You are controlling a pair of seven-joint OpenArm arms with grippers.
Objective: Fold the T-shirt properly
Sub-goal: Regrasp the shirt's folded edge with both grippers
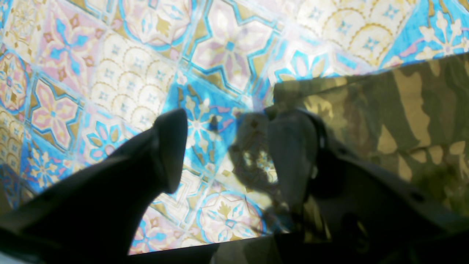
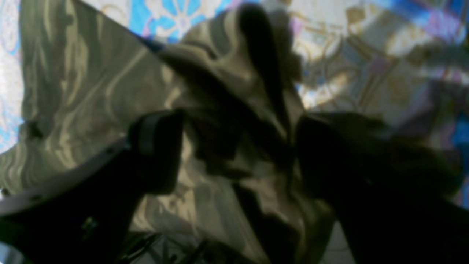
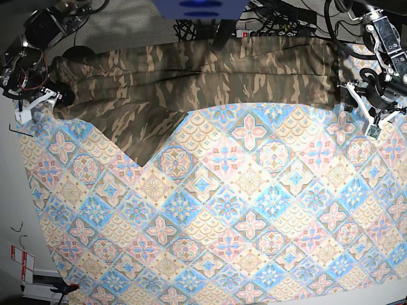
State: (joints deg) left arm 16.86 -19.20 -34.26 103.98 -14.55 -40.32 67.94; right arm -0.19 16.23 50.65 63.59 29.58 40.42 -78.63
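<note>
The camouflage T-shirt [image 3: 191, 76] lies stretched in a long band along the far edge of the table, with one flap hanging toward me at the left. My right gripper [image 3: 54, 100] is at the shirt's left end. In the right wrist view its jaws [image 2: 238, 150] stand wide apart, with a raised bunch of the T-shirt [image 2: 73, 91] between them. My left gripper [image 3: 364, 114] is at the shirt's right end. It is open [image 1: 232, 154] over the tablecloth, and one finger [image 1: 293, 154] is above the edge of the T-shirt [image 1: 403, 110].
The patterned tablecloth [image 3: 241, 210] covers the table in front of the shirt. Cables and gear [image 3: 280, 13] crowd the far edge behind it. A blue part [image 3: 200, 7] sits at the top centre. The table's left edge [image 3: 32, 190] borders bare floor.
</note>
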